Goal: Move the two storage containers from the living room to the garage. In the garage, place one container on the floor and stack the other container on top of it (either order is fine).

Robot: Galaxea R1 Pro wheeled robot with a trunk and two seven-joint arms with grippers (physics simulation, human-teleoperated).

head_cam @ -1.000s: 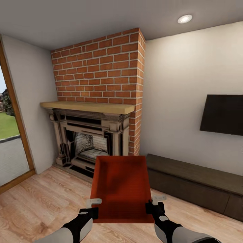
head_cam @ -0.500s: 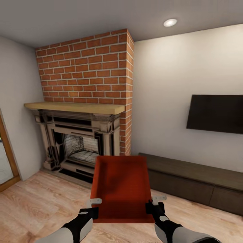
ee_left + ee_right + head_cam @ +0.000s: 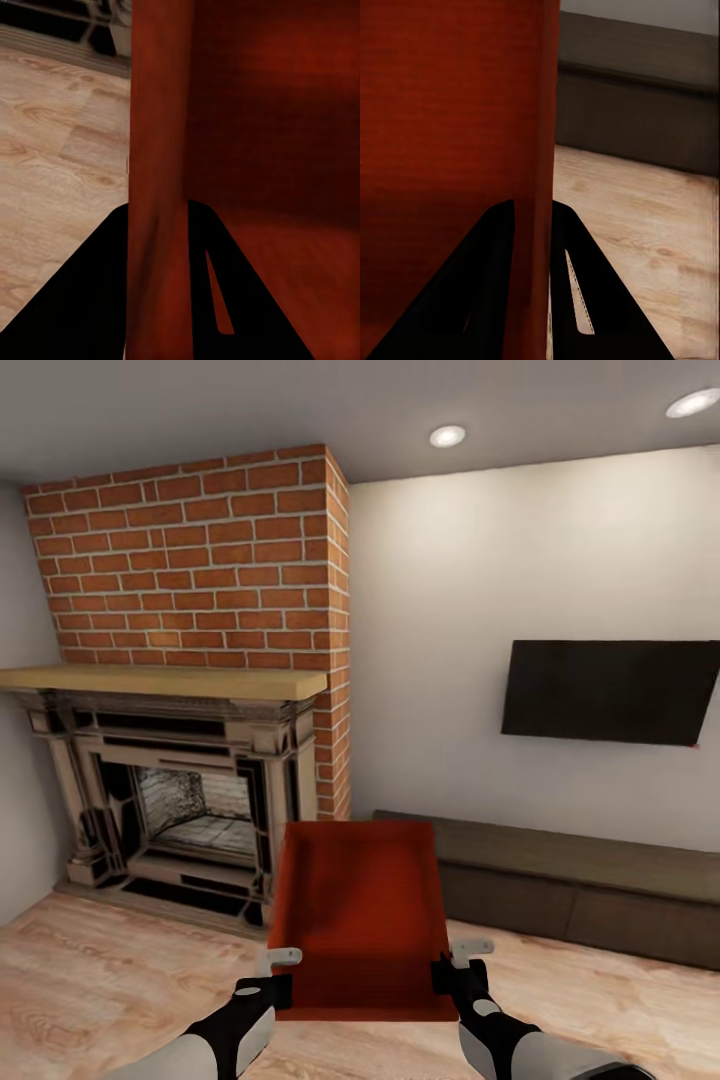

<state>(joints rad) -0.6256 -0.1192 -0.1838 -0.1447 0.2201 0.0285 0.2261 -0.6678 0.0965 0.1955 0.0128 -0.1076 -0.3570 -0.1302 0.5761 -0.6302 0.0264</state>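
Light wood-plank floor (image 3: 110, 970) fills the living room, with a red brick fireplace (image 3: 190, 690) at ten o'clock, a black wall TV (image 3: 605, 692) at two o'clock and a long low dark cabinet (image 3: 590, 880) beneath it. At six o'clock, one orange-red storage container (image 3: 362, 920) is held above the planks, open top facing the head camera. The left end effector (image 3: 272, 982) is clamped on its left wall and the right end effector (image 3: 452, 972) on its right wall, one finger on each side of the wall.
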